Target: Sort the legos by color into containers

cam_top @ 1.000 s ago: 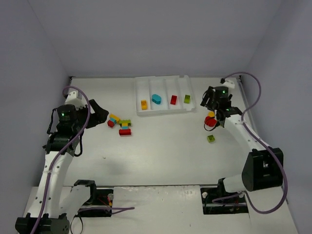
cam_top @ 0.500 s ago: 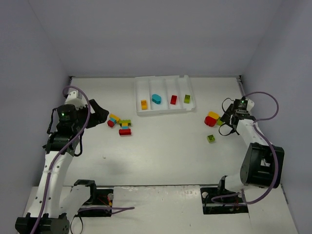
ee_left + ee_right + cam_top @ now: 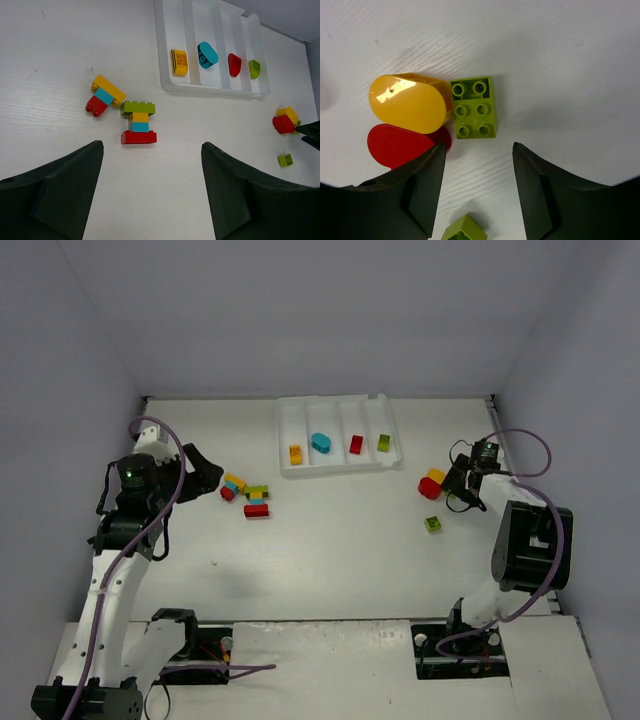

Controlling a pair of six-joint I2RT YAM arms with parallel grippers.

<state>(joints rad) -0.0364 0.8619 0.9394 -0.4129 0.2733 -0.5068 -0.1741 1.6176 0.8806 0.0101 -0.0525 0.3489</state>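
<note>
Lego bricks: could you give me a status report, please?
Left jaws open, empty. Right jaws open, lined up on green brick. Yellow brick against it.

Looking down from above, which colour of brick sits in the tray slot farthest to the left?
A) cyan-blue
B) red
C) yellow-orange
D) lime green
C: the yellow-orange brick lies in the leftmost slot of the white tray, with the cyan brick, red brick and green brick in the slots to its right.
</note>
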